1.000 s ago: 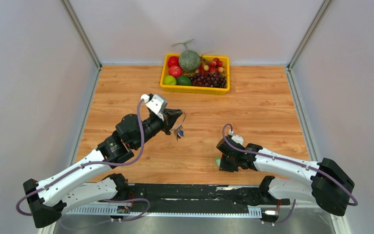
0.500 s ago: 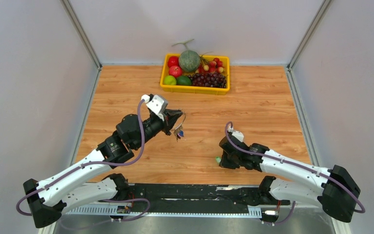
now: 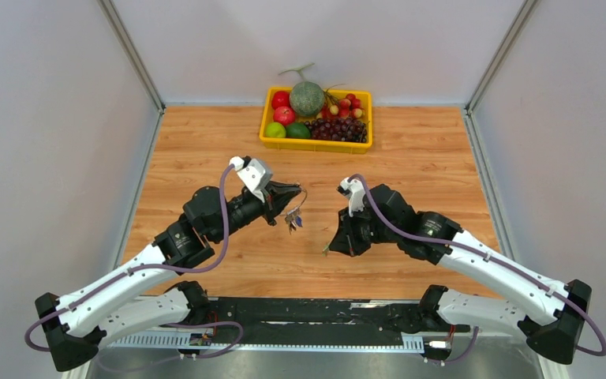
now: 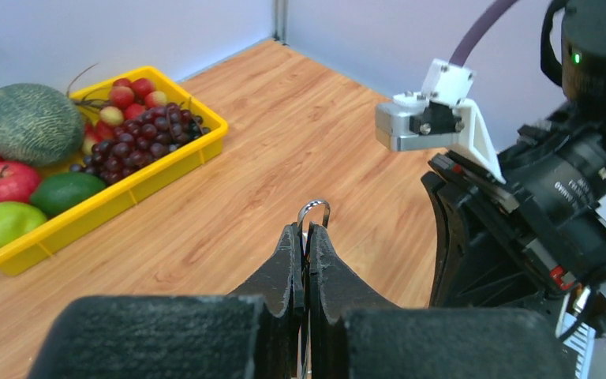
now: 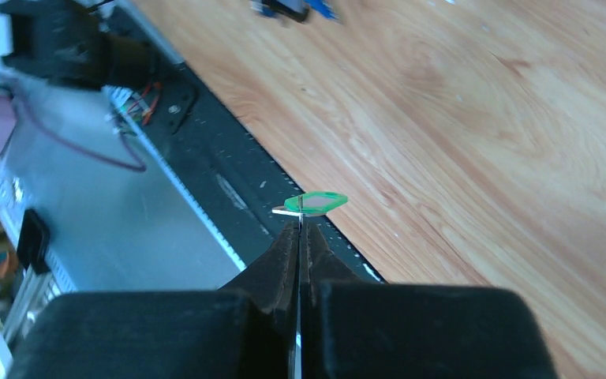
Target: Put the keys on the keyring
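Keyring [image 4: 314,208]: only its top loop shows above the left gripper [image 4: 306,237], which is clenched on the wire and holds it off the table [image 3: 410,174], near centre. A small bunch of keys [image 3: 290,222] dangles beneath it.

Green-headed key [image 5: 316,202]: pinched by its blade in the right gripper [image 5: 300,237], with the head poking past the tips. This gripper sits at about 4 o'clock from the ring, near but apart. The yellow fruit tray [image 3: 316,146] is well off at 12 o'clock.

Risks (my judgement):
- The key's hole and the wire are both tiny, so a slight misalignment would shove the ring instead of threading it.
- The thin blade may pivot or slip in the pinch.
- The dangling keys could swing into the path.
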Controlling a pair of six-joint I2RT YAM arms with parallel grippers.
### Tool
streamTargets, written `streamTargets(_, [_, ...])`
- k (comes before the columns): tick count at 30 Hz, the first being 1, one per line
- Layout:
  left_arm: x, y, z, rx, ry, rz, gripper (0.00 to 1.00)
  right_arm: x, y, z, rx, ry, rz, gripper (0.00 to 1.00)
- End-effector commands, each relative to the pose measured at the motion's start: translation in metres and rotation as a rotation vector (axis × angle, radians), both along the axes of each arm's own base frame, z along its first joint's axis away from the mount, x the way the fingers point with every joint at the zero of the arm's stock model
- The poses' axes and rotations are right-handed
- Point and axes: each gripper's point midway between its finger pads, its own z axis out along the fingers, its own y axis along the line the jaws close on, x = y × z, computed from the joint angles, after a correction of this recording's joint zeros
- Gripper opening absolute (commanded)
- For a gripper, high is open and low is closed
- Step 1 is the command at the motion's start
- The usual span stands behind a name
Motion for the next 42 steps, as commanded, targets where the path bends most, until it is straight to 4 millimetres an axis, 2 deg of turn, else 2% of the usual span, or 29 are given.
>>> streamTargets(1, [-0.020, -0.005, 0.034, -0.072, -0.099, -0.114, 0.00, -0.021, 0.020, 0.056, 0.149, -0.132, 0.277, 0.00])
streamTargets(8, [-0.040, -0.007, 0.044, -0.104, -0.156, -0.211, 0.00, -0.039, 0.035, 0.104, 0.293, -0.164, 0.440, 0.00])
streamTargets(22, [-0.079, -0.009, 0.058, -0.158, -0.243, -0.404, 0.00, -0.051, 0.054, 0.178, 0.580, -0.189, 0.524, 0.00])
streamTargets(32, [-0.101, -0.009, 0.063, -0.175, -0.283, -0.513, 0.00, -0.063, 0.056, 0.205, 0.689, -0.196, 0.588, 0.00])
streamTargets(42, [-0.115, -0.010, 0.065, -0.181, -0.307, -0.586, 0.00, -0.065, 0.054, 0.216, 0.723, -0.201, 0.584, 0.00])
